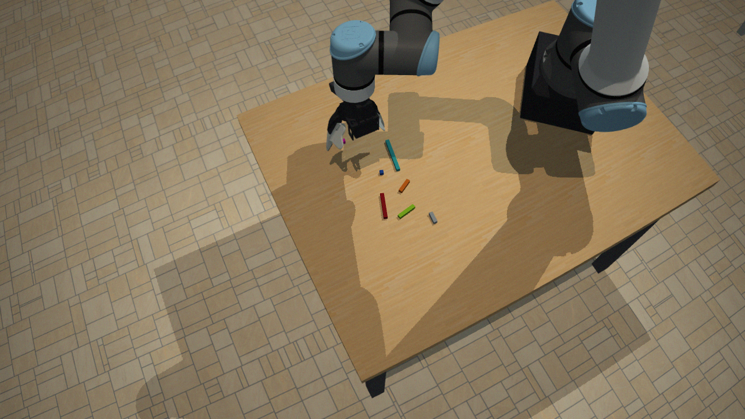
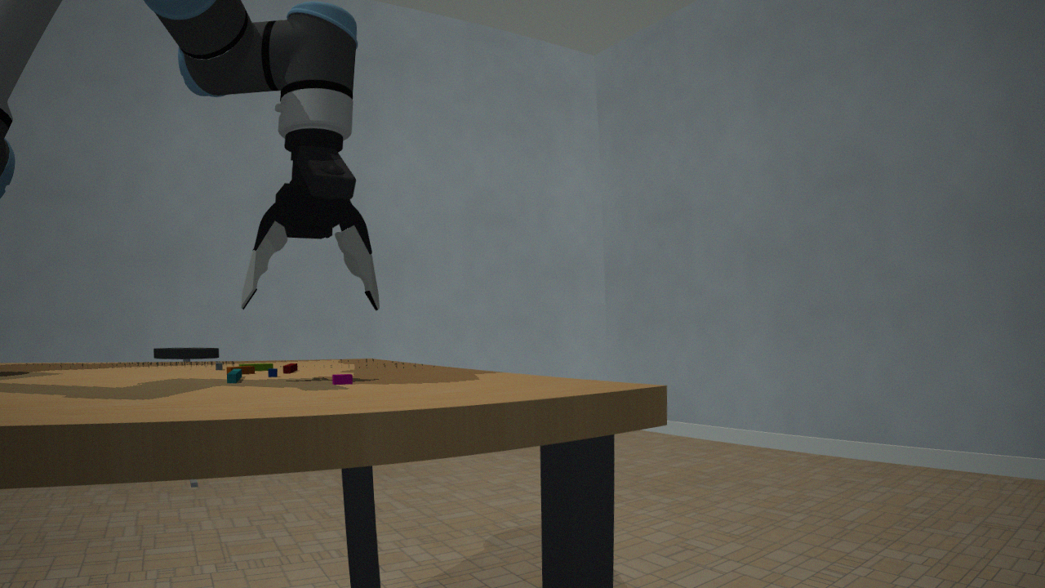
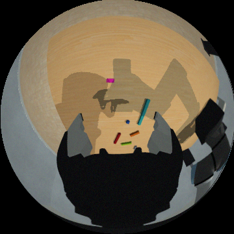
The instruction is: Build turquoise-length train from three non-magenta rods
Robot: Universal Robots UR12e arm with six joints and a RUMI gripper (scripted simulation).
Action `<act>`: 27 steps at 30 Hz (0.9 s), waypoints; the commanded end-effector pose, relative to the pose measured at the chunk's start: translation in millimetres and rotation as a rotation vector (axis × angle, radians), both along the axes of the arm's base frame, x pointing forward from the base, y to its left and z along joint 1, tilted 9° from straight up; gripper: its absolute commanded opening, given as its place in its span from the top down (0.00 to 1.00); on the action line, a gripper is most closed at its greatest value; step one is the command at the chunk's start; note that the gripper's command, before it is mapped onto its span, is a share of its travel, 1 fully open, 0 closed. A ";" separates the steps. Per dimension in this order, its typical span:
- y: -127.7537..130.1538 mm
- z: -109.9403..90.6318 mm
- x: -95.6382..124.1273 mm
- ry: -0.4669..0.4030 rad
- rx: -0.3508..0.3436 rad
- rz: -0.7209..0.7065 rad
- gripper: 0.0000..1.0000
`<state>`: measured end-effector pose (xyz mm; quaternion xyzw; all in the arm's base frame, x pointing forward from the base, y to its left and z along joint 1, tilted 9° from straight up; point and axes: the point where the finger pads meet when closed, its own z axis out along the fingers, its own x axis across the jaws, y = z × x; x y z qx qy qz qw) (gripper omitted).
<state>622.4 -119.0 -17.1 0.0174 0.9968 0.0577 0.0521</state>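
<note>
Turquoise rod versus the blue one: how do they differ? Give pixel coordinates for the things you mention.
The turquoise rod (image 1: 392,155) (image 2: 233,376) (image 3: 143,112) is the longer, a slim bar; the blue rod (image 1: 381,171) (image 2: 272,372) (image 3: 127,121) is a stubby, cube-like block.
The turquoise rod is a green-tinged blue, while the blue rod is a deeper, purer blue.
The turquoise rod is the length to match; the blue rod could be one of the train's three.
Both lie on the table, ungripped.

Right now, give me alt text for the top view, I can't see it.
An open gripper hangs above a wooden table where turquoise, blue, orange, red, lime and grey rods lie apart, no train made; a magenta rod peeks past one finger.
</note>
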 end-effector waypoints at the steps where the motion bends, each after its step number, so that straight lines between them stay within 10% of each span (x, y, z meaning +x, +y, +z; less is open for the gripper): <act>1: -0.4 0.6 0.3 0.000 0.000 -0.006 0.00; 27: -3.6 -1.7 -17.7 0.066 0.063 -0.590 0.00</act>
